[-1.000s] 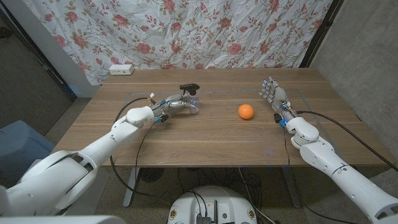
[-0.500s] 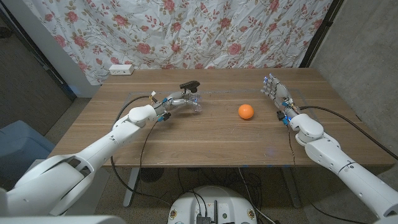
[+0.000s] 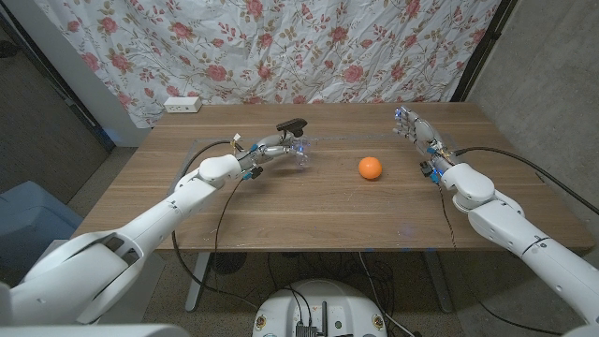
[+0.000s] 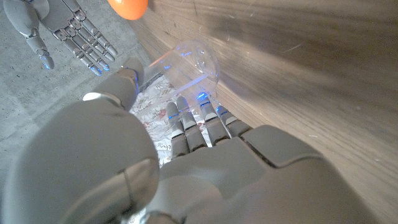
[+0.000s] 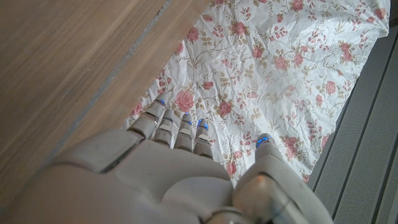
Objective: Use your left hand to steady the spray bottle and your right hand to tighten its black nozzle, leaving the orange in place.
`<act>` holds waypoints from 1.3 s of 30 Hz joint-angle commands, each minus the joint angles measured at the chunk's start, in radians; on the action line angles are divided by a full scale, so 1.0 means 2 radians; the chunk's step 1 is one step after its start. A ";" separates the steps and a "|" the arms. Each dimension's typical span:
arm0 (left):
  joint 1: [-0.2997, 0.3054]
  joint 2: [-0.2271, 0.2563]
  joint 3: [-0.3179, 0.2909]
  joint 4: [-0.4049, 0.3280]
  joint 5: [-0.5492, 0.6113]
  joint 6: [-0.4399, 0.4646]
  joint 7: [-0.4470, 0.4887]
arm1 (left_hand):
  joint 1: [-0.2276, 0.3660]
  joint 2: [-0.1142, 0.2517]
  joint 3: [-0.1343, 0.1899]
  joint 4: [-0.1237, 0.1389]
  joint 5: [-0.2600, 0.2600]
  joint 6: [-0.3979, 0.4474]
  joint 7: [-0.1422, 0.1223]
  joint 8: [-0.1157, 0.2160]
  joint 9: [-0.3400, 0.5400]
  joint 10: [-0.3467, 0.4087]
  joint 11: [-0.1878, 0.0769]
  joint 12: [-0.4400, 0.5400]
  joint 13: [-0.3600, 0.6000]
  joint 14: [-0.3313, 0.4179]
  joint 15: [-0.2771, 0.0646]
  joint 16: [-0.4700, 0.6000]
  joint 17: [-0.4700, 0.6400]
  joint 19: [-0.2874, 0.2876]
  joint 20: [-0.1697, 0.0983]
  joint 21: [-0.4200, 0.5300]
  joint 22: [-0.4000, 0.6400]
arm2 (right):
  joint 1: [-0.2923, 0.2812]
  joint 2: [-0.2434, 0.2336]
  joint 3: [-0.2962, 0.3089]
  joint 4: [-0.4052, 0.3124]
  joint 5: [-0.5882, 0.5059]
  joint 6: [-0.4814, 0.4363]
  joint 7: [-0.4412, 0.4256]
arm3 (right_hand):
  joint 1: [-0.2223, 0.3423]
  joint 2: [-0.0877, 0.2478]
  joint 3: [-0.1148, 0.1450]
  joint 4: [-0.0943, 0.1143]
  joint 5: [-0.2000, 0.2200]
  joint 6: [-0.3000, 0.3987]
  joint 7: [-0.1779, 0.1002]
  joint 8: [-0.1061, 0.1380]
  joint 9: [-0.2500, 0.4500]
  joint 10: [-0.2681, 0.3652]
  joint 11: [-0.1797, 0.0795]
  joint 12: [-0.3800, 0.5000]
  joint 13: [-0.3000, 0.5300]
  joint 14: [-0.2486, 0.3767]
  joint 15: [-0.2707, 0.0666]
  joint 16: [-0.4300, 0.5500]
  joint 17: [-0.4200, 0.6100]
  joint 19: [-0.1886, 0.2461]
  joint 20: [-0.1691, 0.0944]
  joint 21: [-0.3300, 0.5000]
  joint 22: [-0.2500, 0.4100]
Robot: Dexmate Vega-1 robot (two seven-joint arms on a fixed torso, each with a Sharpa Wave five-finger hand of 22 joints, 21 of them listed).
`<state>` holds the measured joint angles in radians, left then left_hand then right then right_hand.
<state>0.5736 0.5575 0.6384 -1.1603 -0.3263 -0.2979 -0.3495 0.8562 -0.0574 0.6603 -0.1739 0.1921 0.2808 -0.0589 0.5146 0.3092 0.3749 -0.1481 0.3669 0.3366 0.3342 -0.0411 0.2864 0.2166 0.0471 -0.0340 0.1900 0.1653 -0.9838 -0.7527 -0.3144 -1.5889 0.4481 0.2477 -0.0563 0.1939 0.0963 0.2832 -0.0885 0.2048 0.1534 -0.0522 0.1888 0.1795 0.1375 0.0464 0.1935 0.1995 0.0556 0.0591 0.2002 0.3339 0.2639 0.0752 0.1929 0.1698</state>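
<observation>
Two hands work over the wooden table [image 3: 309, 211], and the orange [image 3: 371, 168] serves as the marker between them. To the left of the orange, and a little farther back, the left hand [image 3: 269, 149] reaches out from its arm and has its fingers [image 4: 198, 118] curled around the clear body of the spray bottle [image 3: 298, 150], which is held up off the table with its black nozzle [image 3: 292, 124] on top. In the left wrist view the bottle's transparent wall [image 4: 186, 65] sits right at the fingertips, with the orange [image 4: 127, 7] beyond it. To the right of the orange, well apart from it and from the bottle, the right hand [image 3: 417, 137] is raised on its edge with its fingers spread and holding nothing. Behind the orange, past the table's far edge, hangs a flowered cloth [image 3: 281, 47]; far to the orange's left, at the table's back corner, lies a white power strip [image 3: 182, 104].
</observation>
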 commanded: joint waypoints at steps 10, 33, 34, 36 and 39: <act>-0.020 0.011 0.015 -0.040 0.011 0.063 -0.022 | 0.000 0.010 -0.014 0.001 -0.002 0.007 0.003 0.012 0.005 0.008 0.002 0.008 0.009 0.006 -0.059 0.008 0.004 0.005 -0.024 0.000 0.001 | 0.010 -0.073 0.001 -0.076 -0.066 -0.048 0.011 | 0.017 -0.004 0.006 -0.016 -0.003 0.003 -0.008 0.003 0.001 -0.005 -0.006 0.002 0.001 -0.007 0.002 0.000 -0.004 -0.003 0.008 -0.002 0.001; -0.020 0.016 0.024 -0.083 0.026 0.091 -0.011 | 0.002 0.020 -0.034 0.001 -0.001 0.016 0.005 0.028 0.010 0.021 0.000 0.015 0.022 0.016 -0.061 0.018 0.008 0.010 -0.022 0.000 0.001 | 0.036 -0.130 -0.006 -0.154 -0.149 -0.110 0.038 | 0.087 -0.023 0.030 -0.050 -0.009 -0.009 -0.018 0.006 0.005 -0.073 -0.009 -0.007 0.002 -0.039 0.025 -0.003 -0.017 -0.021 0.021 -0.004 0.001; -0.018 0.016 0.024 -0.087 0.026 0.095 -0.010 | 0.002 0.021 -0.035 0.001 -0.001 0.016 0.005 0.028 0.011 0.021 -0.001 0.015 0.023 0.016 -0.061 0.018 0.008 0.010 -0.023 0.000 0.001 | 0.038 -0.132 -0.006 -0.156 -0.152 -0.111 0.041 | 0.090 -0.023 0.031 -0.050 -0.009 -0.009 -0.018 0.007 0.006 -0.074 -0.009 -0.007 0.002 -0.040 0.026 -0.004 -0.018 -0.021 0.022 -0.004 0.001; -0.016 0.017 0.024 -0.093 0.026 0.098 -0.008 | 0.002 0.021 -0.037 0.001 -0.001 0.017 0.005 0.029 0.011 0.022 0.001 0.016 0.024 0.016 -0.060 0.018 0.008 0.010 -0.023 0.000 0.001 | 0.042 -0.135 -0.008 -0.160 -0.155 -0.114 0.047 | 0.098 -0.024 0.034 -0.050 -0.007 -0.008 -0.019 0.008 0.006 -0.081 -0.006 -0.007 0.002 -0.043 0.027 -0.004 -0.019 -0.023 0.022 -0.004 0.001; -0.013 0.019 0.023 -0.102 0.026 0.103 -0.005 | 0.003 0.022 -0.039 0.000 -0.001 0.018 0.006 0.031 0.012 0.022 0.002 0.016 0.026 0.017 -0.061 0.019 0.008 0.011 -0.023 0.000 0.001 | 0.049 -0.139 -0.010 -0.163 -0.160 -0.114 0.057 | 0.114 -0.024 0.041 -0.051 -0.003 -0.006 -0.019 0.010 0.007 -0.088 -0.004 -0.006 0.002 -0.052 0.031 -0.005 -0.020 -0.026 0.023 -0.004 0.001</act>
<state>0.5300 0.5852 0.6823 -1.3080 -0.2809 -0.1262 -0.3785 0.8582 -0.0256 0.5864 -0.1718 0.1892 0.3057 -0.0445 0.5700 0.3276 0.4020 -0.1394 0.3906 0.3835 0.3575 -0.0393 0.3182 0.2304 0.0632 -0.0358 0.1900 0.1651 -0.9201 -0.9901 -0.3231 -1.8649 0.1799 0.0562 0.0075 0.3936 0.0417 0.3487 -0.1889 0.1892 0.1408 -0.0862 0.2003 0.1888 -0.0276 0.0325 0.1808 0.1999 -0.0306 0.1160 0.1929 0.2934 0.2173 0.1217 0.1880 0.1674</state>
